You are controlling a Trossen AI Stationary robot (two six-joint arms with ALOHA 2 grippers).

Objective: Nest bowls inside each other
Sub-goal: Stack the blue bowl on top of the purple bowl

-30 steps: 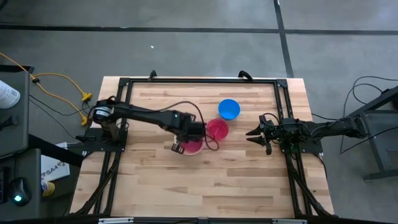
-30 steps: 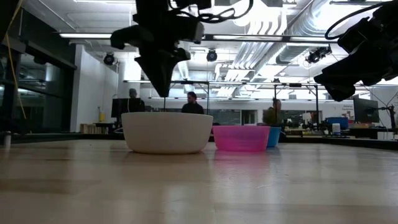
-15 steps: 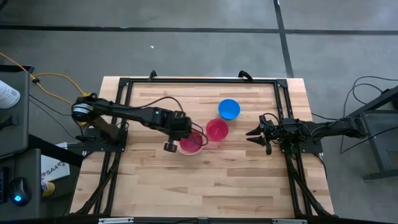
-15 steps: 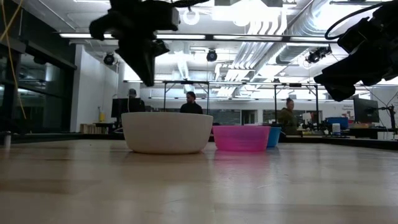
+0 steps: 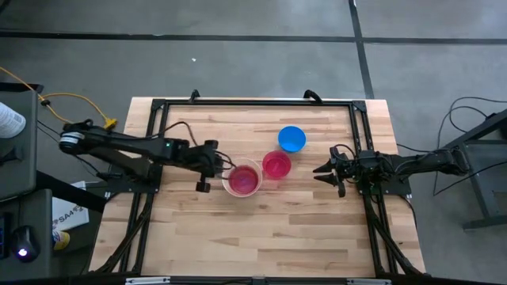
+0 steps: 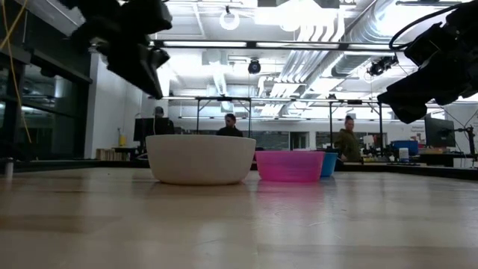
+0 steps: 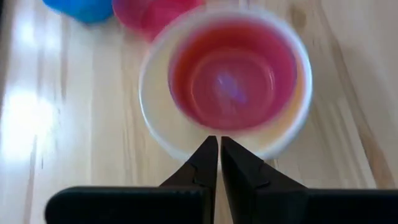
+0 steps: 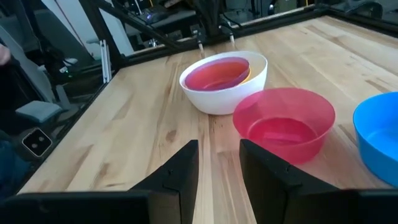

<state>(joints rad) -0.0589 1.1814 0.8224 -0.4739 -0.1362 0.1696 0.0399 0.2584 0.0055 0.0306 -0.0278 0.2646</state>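
A white bowl (image 5: pixel 226 181) stands on its base at the table's middle, with a yellow bowl (image 8: pixel 247 76) and a purple bowl (image 8: pixel 217 74) nested in it. To its right stands a red-pink bowl (image 5: pixel 276 165), and farther back a blue bowl (image 5: pixel 291 138). My left gripper (image 7: pixel 219 144) hangs shut and slanting down, just left of the white bowl (image 7: pixel 155 118) and above the table (image 5: pixel 224 169). My right gripper (image 5: pixel 321 170) (image 8: pixel 219 163) waits open at the table's right side, pointing toward the bowls.
Black frame rails (image 5: pixel 253 103) run along the table's far, left and right sides. Bare wood (image 5: pixel 253 237) lies between the bowls and the near edge. People (image 6: pixel 347 138) stand in the room beyond the table.
My left gripper has drawn back from above the white bowl toward the table's left edge, tipping from steeply down to a slant. It has stayed shut. The bowls have kept their places.
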